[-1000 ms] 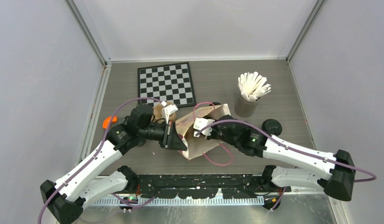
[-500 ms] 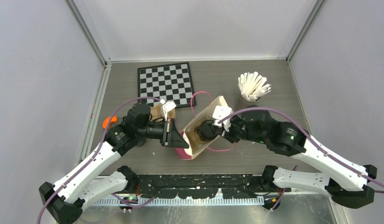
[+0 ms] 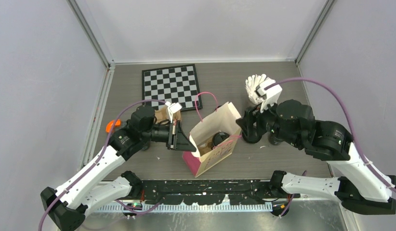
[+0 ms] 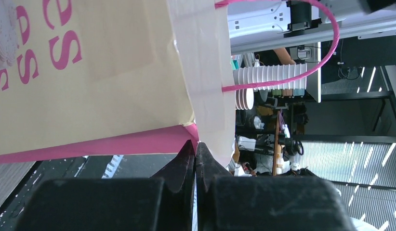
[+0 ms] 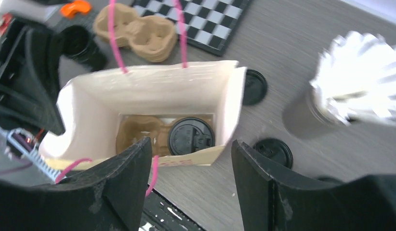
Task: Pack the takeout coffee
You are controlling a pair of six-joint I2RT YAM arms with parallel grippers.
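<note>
Nearest the arms' bases, the left gripper (image 4: 196,153) is pinched tight on the pink-edged corner of the one paper bag (image 3: 216,155). The bag stands upright and open on the table (image 3: 225,79), with its two pink cord handles (image 3: 205,98) sticking up. The right gripper (image 5: 191,144) hangs in the air just right of the bag, fingers spread wide with nothing between them.

Down in the bag sits one brown pulp cup tray (image 5: 136,134) with two pockets. One pocket is bare and the other holds one lidded black cup (image 5: 190,136). Just right of the bag, two loose black lids (image 5: 254,86) lie flat on the table, one nearer, one farther.

Beyond the bag to the left lies a second pulp tray (image 5: 138,30), both pockets bare. Just beside it stands a second black cup (image 5: 83,44), apparently without a lid. One small orange object (image 5: 75,7) lies farther left. At the back are one grey cup of white sticks (image 5: 360,79) on the right and one checkerboard (image 3: 172,86).
</note>
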